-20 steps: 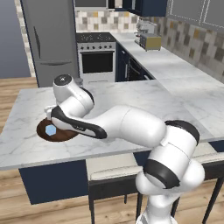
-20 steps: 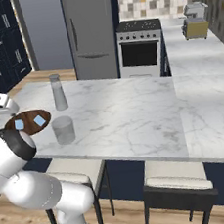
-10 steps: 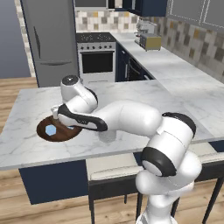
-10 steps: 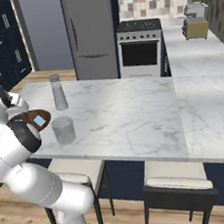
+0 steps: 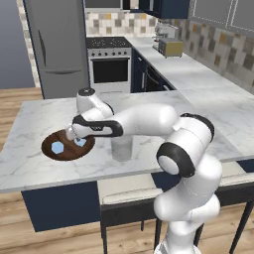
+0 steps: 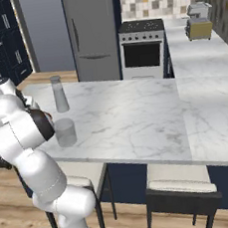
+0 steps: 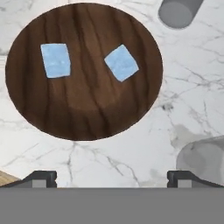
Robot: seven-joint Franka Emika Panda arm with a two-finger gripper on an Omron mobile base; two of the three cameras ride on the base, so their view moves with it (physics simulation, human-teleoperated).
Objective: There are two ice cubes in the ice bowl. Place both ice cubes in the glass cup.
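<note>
Hand view looks straight down on the ice bowl (image 7: 83, 70) in the upper left of the frame, with both ice cubes (image 7: 55, 60) (image 7: 121, 63) lying apart on its wood. The gripper (image 7: 111, 178) hangs above the marble table (image 7: 131, 148), its tips spread wide at the bottom edge, holding nothing. The glass cup (image 7: 203, 159) sits at the lower right, the grey bottle (image 7: 178, 11) at the top right. Left base view shows the arm reaching leftward, the hand over the bowl's right rim.
</note>
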